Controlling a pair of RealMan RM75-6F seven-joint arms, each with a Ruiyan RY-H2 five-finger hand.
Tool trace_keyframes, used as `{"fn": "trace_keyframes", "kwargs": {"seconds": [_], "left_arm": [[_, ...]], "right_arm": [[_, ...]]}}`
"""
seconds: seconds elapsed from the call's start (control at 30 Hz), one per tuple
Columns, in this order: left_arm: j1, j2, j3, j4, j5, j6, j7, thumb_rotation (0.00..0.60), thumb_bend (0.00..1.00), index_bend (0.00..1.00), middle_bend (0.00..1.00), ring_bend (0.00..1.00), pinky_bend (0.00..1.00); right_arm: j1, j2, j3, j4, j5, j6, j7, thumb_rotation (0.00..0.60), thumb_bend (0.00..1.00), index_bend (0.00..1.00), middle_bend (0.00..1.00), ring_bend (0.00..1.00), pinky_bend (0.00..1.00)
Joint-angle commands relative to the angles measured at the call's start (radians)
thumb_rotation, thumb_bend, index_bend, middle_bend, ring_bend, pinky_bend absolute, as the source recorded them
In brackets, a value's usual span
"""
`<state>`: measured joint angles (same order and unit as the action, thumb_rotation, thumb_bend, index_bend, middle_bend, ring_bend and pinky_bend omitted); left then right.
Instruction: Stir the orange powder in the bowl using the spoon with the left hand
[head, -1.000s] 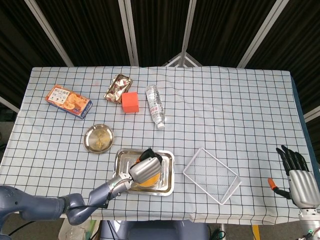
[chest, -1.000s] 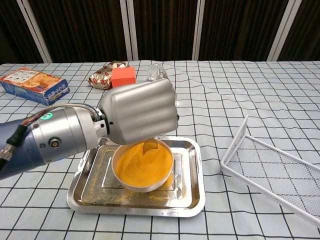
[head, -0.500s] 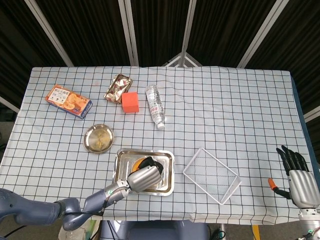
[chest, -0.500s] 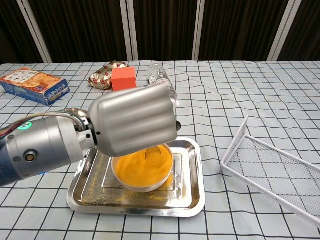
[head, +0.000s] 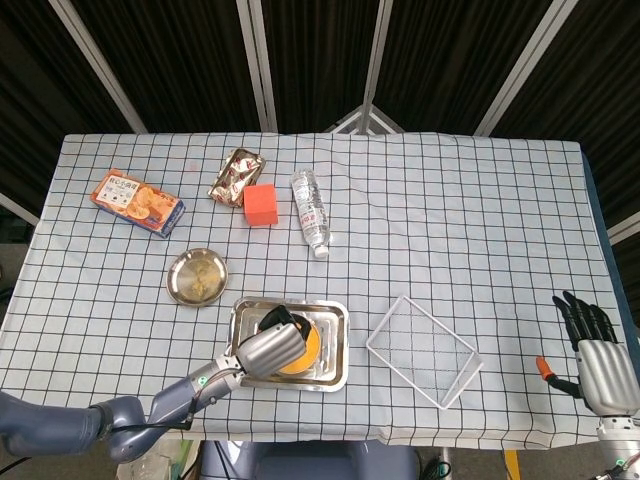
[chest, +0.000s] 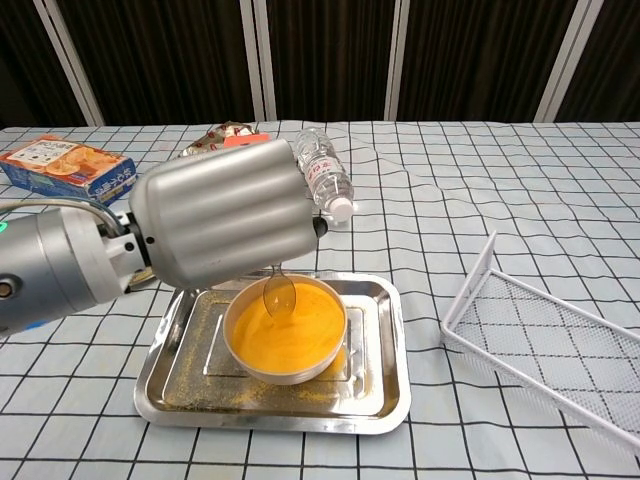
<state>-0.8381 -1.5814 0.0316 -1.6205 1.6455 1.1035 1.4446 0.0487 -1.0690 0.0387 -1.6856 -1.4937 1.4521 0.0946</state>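
Note:
A white bowl (chest: 285, 345) full of orange powder (chest: 296, 327) stands in a steel tray (chest: 375, 395); in the head view the powder (head: 304, 348) shows beside my left hand (head: 268, 350). My left hand (chest: 222, 225) hangs over the bowl's left side and grips a spoon (chest: 279, 294). The spoon's bowl points down, its tip at the powder's surface. My right hand (head: 596, 358) stays far off at the table's right edge, fingers spread, holding nothing.
A white wire basket (head: 423, 349) sits right of the tray. A small metal dish (head: 196, 277), a biscuit box (head: 137, 202), a snack bag (head: 235, 176), an orange block (head: 260, 204) and a water bottle (head: 311, 211) lie further back.
My left hand has swung leftward over the bowl, carrying the spoon from the bowl's right part toward its left. The right hand has not moved.

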Motion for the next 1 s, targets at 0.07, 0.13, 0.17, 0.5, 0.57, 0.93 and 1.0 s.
{"fn": "trace_keyframes", "kwargs": {"seconds": [0.07, 0.13, 0.17, 0.5, 0.57, 0.93, 1.0], "left_arm": [[0.020, -0.006, -0.017, -0.021, -0.022, 0.008, -0.014, 0.600, 0.81, 0.83, 1.00, 0.92, 0.96], [0.024, -0.011, -0.021, -0.027, -0.024, 0.004, -0.011, 0.600, 0.81, 0.83, 1.00, 0.92, 0.96], [0.025, -0.014, -0.021, -0.030, -0.022, 0.000, -0.009, 0.600, 0.81, 0.83, 1.00, 0.92, 0.96], [0.038, -0.037, -0.023, -0.034, -0.016, -0.030, -0.002, 0.600, 0.81, 0.83, 1.00, 0.92, 0.96], [0.040, -0.041, -0.024, -0.032, -0.015, -0.036, 0.001, 0.600, 0.81, 0.83, 1.00, 0.92, 0.96], [0.038, -0.056, -0.039, 0.008, -0.038, -0.093, 0.063, 0.600, 0.81, 0.83, 1.00, 0.92, 0.96], [0.038, -0.063, -0.047, 0.020, -0.049, -0.100, 0.075, 0.600, 0.81, 0.83, 1.00, 0.92, 0.96]], "right_arm": [[0.000, 0.000, 0.000, -0.001, 0.000, 0.000, -0.001, 0.600, 0.36, 0.00, 0.00, 0.00, 0.00], [0.000, 0.000, 0.000, -0.001, 0.002, -0.001, -0.001, 0.600, 0.36, 0.00, 0.00, 0.00, 0.00], [0.000, 0.000, 0.000, -0.001, 0.002, -0.002, 0.000, 0.600, 0.36, 0.00, 0.00, 0.00, 0.00], [0.000, 0.001, 0.001, -0.002, 0.005, -0.004, 0.003, 0.600, 0.36, 0.00, 0.00, 0.00, 0.00], [0.000, 0.001, 0.001, -0.002, 0.006, -0.004, 0.003, 0.600, 0.36, 0.00, 0.00, 0.00, 0.00], [0.001, 0.001, 0.002, -0.002, 0.007, -0.005, 0.000, 0.600, 0.36, 0.00, 0.00, 0.00, 0.00], [0.001, 0.001, 0.002, -0.001, 0.006, -0.005, 0.001, 0.600, 0.36, 0.00, 0.00, 0.00, 0.00]]}}
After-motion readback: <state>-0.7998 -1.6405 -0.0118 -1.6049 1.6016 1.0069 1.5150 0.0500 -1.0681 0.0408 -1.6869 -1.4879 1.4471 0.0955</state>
